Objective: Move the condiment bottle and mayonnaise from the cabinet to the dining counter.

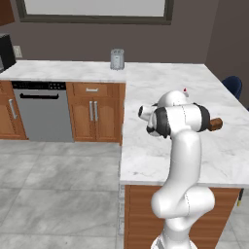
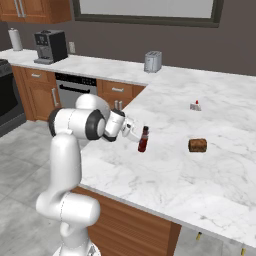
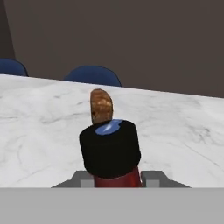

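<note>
The slim dark red-brown condiment bottle with black cap stands upright on the white grey-veined marble dining counter, between the fingertips of the two-finger gripper, whose hold I cannot tell.

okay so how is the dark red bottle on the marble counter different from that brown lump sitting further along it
The condiment bottle stands upright, slim and dark red with a black cap; the brown lump is squat, rounded and mottled brown. The bottle sits between the fingers of the gripper; the lump lies free, apart from the arm. The bottle is nearer the counter's front edge, the lump further in. Both rest on the dining counter.
</note>
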Tool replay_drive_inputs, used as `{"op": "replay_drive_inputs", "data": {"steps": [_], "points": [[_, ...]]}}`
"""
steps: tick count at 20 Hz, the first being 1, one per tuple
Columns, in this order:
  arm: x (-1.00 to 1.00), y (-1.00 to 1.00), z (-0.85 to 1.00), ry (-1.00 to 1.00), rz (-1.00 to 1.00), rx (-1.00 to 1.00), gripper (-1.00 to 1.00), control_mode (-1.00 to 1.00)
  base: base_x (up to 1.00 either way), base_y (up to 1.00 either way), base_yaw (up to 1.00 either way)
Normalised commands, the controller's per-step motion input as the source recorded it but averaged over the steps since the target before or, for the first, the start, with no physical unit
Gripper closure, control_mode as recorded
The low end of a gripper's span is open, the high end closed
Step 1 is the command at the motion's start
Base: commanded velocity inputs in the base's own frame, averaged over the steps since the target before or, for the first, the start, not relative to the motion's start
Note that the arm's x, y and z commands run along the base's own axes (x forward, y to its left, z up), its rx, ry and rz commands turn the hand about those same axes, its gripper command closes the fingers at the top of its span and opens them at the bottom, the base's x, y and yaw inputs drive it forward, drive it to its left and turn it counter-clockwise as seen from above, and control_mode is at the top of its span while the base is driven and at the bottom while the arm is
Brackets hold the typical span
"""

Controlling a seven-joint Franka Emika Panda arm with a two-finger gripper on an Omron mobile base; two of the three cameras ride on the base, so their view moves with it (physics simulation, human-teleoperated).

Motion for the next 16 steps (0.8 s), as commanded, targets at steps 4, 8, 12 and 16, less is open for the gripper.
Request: {"op": "replay_drive_inputs", "data": {"steps": [4,8,12,16], "points": [[-0.19,0.04,-0.71,-0.15,-0.05,-0.04,-1.00,-1.00,0.00,0.00,0.00],[-0.41,0.04,-0.58,-0.18,-0.04,-0.02,-1.00,-1.00,0.00,0.00,0.00],[-0.59,0.05,-0.52,-0.26,-0.04,-0.02,-1.00,-1.00,0.00,0.00,0.00],[-0.64,0.29,-0.55,-0.28,-0.05,-0.04,-1.00,-1.00,0.00,0.00,0.00]]}}
